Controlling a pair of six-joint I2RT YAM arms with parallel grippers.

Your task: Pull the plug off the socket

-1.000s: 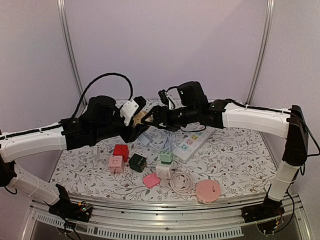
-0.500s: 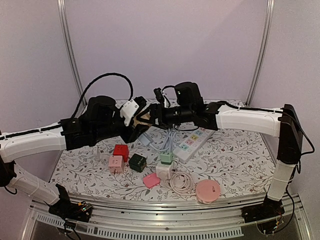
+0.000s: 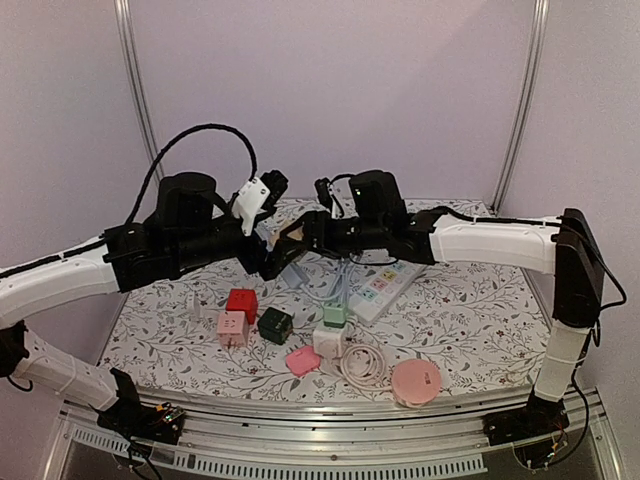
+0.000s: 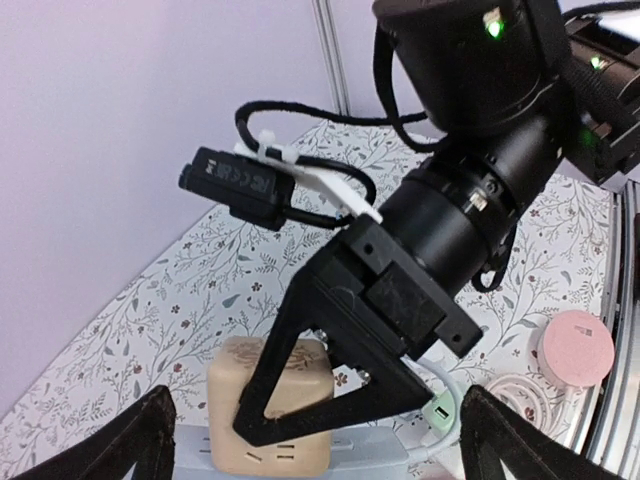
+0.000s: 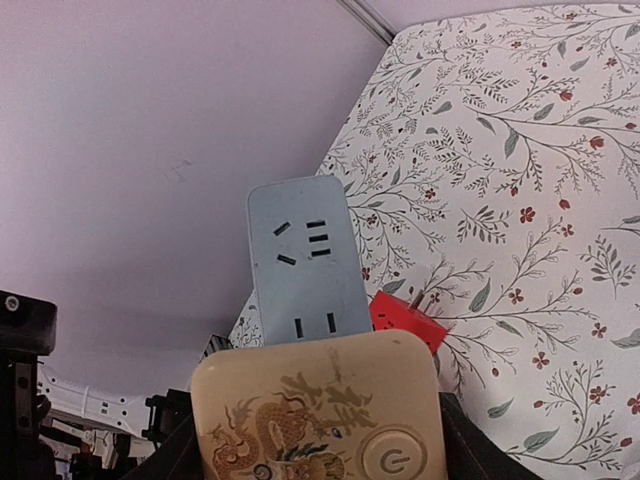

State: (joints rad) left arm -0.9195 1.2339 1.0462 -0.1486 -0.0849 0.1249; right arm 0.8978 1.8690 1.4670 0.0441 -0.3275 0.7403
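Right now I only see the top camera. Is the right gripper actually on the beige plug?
Observer: Yes. The right wrist view shows the right gripper closed on both sides of the beige plug.
Operator: Is it pulled out yet?
Observer: No. Both wrist views show it seated on the pale blue power strip.
Operator: And the other arm?
Observer: Its own camera shows the left gripper wide open, holding nothing.

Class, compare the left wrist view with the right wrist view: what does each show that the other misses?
Left wrist only: the right pincer from outside, clamped on the beige cube, and a pink disc. Right wrist only: a red cube and the beige cube's power button. Both: the beige cube on the blue-grey strip, and the floral cloth.
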